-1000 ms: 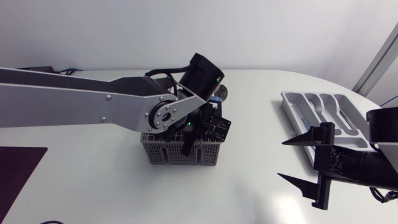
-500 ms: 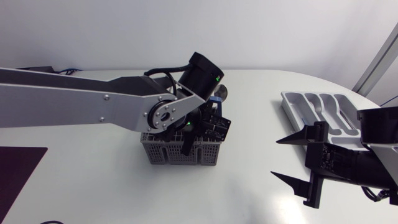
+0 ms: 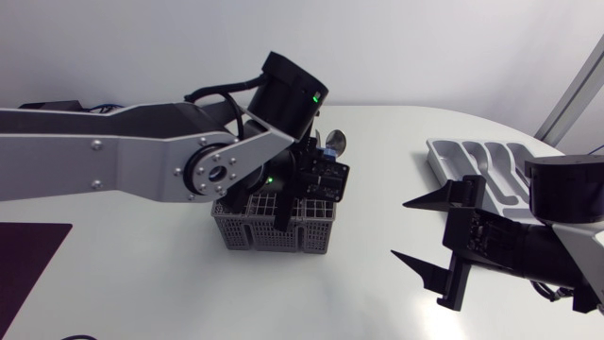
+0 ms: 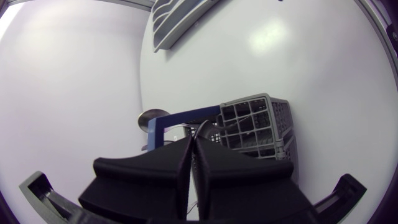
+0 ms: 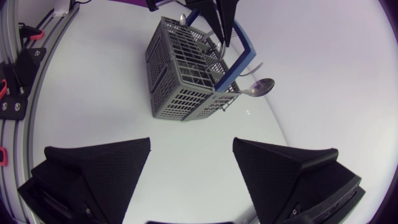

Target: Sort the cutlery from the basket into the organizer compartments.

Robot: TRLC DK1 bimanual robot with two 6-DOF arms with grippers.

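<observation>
Extraction step: my left end effector [image 4: 193,149] looks clenched on a thin cutlery handle [image 4: 203,126] in the basket [image 4: 261,124]. The right end effector [image 3: 401,229] hangs released. Next comes a straight lift towards the organizer [image 3: 439,156].

Table [image 3: 142,264]: white, smooth top, faintly glossy; far edge straight, curving round toward the right end in the head view. Mat [image 3: 28,269]: dark maroon, rectangular, lying flat at the near left corner of the tabletop, partly cut off by the view. Lighting: even and diffuse, soft-edged shadows; one bright reflected patch [image 4: 267,38] on the tabletop in the left wrist view.
</observation>
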